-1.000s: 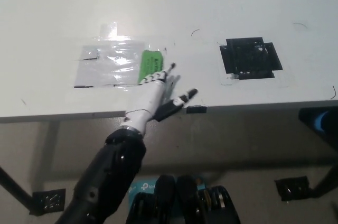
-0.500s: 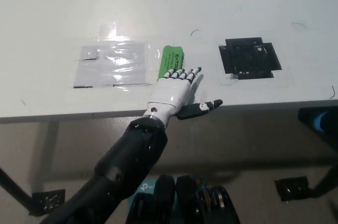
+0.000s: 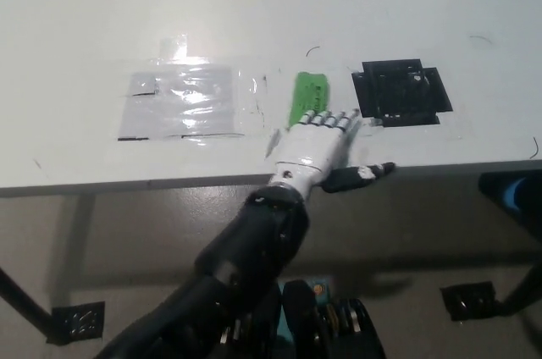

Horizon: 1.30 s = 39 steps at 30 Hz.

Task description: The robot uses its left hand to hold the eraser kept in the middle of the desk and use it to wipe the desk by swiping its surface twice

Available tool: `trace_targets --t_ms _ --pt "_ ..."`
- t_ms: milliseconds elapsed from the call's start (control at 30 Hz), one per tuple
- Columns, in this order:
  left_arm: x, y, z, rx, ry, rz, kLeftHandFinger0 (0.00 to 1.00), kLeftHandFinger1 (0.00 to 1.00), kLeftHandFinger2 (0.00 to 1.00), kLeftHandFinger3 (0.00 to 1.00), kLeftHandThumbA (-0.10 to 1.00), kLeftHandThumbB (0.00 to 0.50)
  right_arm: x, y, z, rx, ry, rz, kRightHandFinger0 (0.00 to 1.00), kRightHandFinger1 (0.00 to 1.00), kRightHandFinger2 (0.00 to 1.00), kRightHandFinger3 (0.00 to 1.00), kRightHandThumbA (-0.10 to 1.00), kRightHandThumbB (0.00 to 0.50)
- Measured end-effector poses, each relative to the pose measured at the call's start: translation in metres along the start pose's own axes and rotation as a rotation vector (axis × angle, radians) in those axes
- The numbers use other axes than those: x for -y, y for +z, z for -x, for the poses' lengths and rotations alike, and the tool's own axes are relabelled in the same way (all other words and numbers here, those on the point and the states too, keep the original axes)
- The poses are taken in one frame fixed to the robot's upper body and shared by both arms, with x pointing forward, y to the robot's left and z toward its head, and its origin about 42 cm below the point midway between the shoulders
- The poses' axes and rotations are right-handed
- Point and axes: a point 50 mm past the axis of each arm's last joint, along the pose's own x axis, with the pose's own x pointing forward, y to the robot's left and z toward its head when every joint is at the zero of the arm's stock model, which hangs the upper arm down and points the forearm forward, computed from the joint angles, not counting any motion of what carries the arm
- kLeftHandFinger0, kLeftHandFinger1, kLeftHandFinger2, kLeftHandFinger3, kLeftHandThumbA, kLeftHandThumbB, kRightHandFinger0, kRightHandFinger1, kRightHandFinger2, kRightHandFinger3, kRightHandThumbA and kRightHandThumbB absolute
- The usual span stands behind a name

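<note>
A green eraser (image 3: 307,95) lies on the white desk (image 3: 254,12), a little left of a black taped square. My white left hand (image 3: 318,144) lies flat over the desk's front edge, palm down. Its stretched fingertips (image 3: 330,117) rest on the eraser's near end, and the thumb sticks out to the right along the edge. The fingers are spread, not curled around the eraser. My right hand does not show; only a black part with a blue ring (image 3: 513,194) sits at the right border below the desk.
A black taped square (image 3: 401,92) is right of the eraser. A shiny clear-tape patch (image 3: 181,103) is to its left. The desk's front edge (image 3: 127,183) runs across the middle of the picture, with floor and black desk feet (image 3: 468,301) below.
My left hand has swept to the right along the desk's front part. The green eraser slid with it, from the clear-tape patch to beside the black square.
</note>
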Motion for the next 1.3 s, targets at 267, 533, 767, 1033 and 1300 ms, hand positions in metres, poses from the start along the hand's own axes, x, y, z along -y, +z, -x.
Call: trace_targets --t_ms 267,533,767,1033,1300 --pt "0.008 0.039 -0.001 0.080 -0.015 -0.009 1.00 1.00 1.00 1.00 1.00 0.500 0.000 0.000 0.000 -0.004 0.000 0.006 1.00 1.00 1.00 1.00 1.00 0.281" --pt "0.011 0.036 0.000 0.084 -0.026 -0.037 1.00 1.00 1.00 1.00 1.00 0.500 0.001 0.001 0.000 -0.011 -0.001 0.013 1.00 1.00 1.00 1.00 1.00 0.307" --pt "0.008 0.023 -0.001 0.070 -0.022 -0.062 1.00 1.00 1.00 1.00 1.00 0.500 0.003 0.000 0.000 -0.014 -0.002 0.016 1.00 1.00 1.00 1.00 1.00 0.304" --pt "0.003 -0.001 0.002 0.037 -0.010 -0.054 1.00 1.00 1.00 1.00 1.00 0.485 0.005 0.001 0.000 -0.012 -0.007 0.016 1.00 1.00 1.00 1.00 1.00 0.267" --pt "-0.013 -0.071 0.012 -0.113 0.025 -0.007 1.00 1.00 1.00 1.00 1.00 0.497 0.011 0.003 -0.001 -0.010 -0.023 0.011 1.00 1.00 1.00 1.00 1.00 0.277"
